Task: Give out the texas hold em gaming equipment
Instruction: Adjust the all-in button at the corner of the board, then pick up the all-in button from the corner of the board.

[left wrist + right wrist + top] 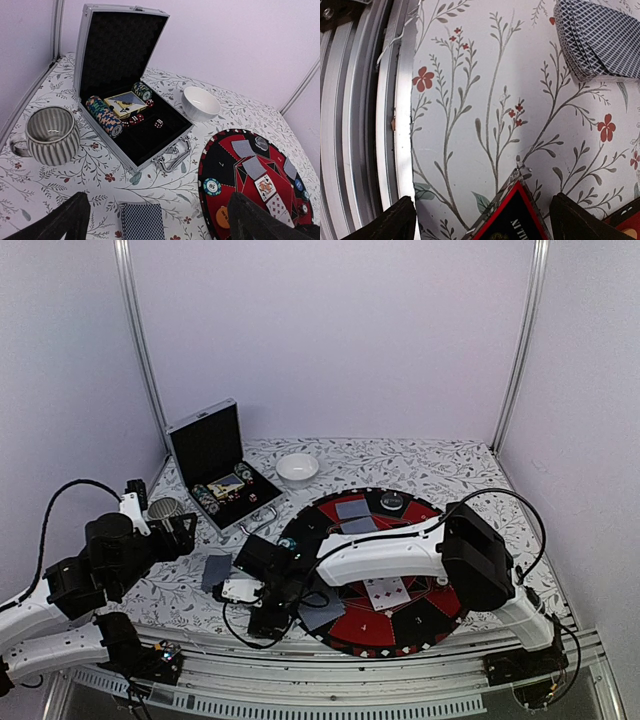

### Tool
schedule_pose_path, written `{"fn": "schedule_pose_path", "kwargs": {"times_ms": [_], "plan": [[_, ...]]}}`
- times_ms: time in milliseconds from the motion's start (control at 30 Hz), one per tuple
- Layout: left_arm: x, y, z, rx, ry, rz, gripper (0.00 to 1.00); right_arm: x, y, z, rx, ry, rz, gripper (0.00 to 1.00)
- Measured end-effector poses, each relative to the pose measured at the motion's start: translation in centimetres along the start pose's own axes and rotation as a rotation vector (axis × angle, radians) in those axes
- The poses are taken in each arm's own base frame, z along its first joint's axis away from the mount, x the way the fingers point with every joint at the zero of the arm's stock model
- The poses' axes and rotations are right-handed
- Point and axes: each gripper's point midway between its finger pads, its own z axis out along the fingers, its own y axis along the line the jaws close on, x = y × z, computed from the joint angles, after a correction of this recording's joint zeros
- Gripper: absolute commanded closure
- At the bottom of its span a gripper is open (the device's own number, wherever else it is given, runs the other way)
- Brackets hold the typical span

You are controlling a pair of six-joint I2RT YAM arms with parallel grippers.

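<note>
Grey-blue deck of cards (pixel 600 40) lies clear of the right tool (pixel 482 222), whose fingers stand wide apart

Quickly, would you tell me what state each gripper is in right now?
Left gripper: open, holding nothing.
Right gripper: open, holding nothing.

A striped mug (pixel 50 135) is sitting left of the open silver case (pixel 120 50), a white bowl (pixel 200 103) and felt mat (pixel 227 165) right of it.
</note>
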Motion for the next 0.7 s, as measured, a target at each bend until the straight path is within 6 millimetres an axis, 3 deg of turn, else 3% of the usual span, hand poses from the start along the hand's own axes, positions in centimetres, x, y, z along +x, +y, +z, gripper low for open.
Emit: {"fn": "schedule_pose_path", "kwargs": {"times_ms": [567, 700], "plan": [[0.2, 0.0, 0.1, 0.002, 0.009, 0.003, 0.02, 1.6, -1.3, -0.8, -0.113, 0.018, -0.173, 0.16], [0.3, 0.0, 0.1, 0.002, 0.01, 0.004, 0.02, 1.7, -1.4, -0.8, -0.109, 0.025, -0.183, 0.28]]}}
